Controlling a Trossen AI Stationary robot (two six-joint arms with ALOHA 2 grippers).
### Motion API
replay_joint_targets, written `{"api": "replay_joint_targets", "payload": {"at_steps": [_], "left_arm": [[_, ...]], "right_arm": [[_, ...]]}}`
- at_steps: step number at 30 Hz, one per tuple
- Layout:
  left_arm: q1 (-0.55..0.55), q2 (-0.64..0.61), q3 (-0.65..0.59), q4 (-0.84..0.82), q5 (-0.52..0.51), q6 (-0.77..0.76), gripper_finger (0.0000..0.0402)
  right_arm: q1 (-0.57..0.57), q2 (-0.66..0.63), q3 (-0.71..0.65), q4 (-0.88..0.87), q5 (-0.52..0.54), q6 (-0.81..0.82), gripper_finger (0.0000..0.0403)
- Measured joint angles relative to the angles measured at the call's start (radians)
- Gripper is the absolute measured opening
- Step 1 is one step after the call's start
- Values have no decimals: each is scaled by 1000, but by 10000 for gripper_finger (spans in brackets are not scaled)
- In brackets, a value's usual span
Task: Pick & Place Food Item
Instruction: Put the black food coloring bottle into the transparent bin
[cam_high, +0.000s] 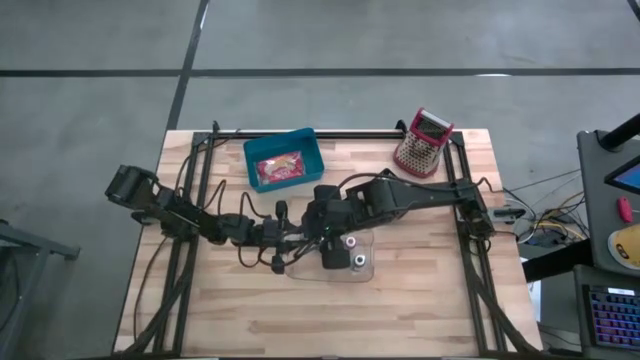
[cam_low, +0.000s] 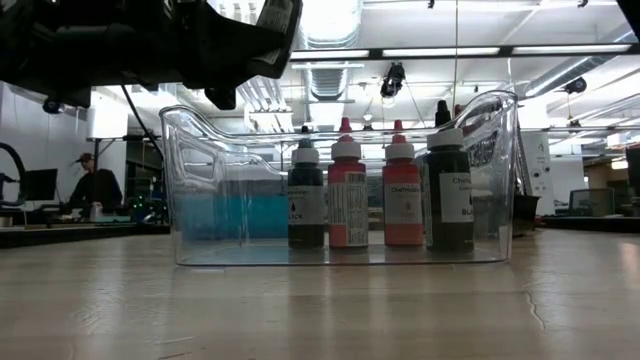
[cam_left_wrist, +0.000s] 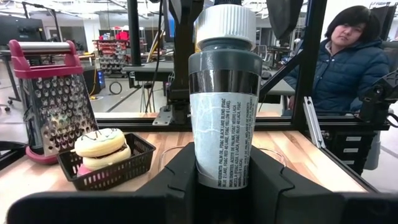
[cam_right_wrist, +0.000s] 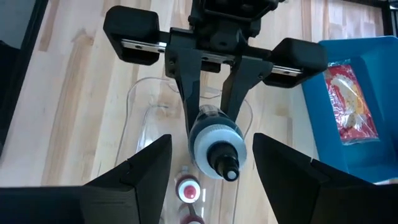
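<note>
Gripped upright between the left gripper (cam_right_wrist: 214, 115) fingers over the clear bin (cam_high: 300, 268), a white-capped bottle (cam_left_wrist: 225, 93), with the right gripper (cam_right_wrist: 211, 180) spread wide above it, a packaged snack (cam_high: 279, 166) lying apart in the blue tray (cam_high: 310, 145), grater (cam_high: 423, 143) farther off.

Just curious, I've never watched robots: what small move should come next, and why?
Probably the right end effector closes on the bottle's top: the left end effector holds it upright, and the right's open fingers flank it.

Clear glossy plastic bin (cam_low: 200, 180), wooden table (cam_high: 420, 300)
</note>
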Motion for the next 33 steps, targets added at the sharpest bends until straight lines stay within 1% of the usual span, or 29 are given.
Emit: {"api": "replay_joint_targets", "payload": {"at_steps": [14, 20, 28, 33], "left_arm": [[1, 0, 0, -8, 0, -1, 92], [2, 0, 0, -10, 0, -1, 92], [2, 0, 0, -16, 1, -1, 92], [2, 0, 0, -15, 1, -1, 91]], "right_arm": [[-1, 23, -10, -4, -10, -16, 203], [-1, 22, -10, -13, -9, -17, 171], [-1, 22, -13, -25, -7, -15, 109], [-1, 22, -13, -27, -7, -15, 109]]}}
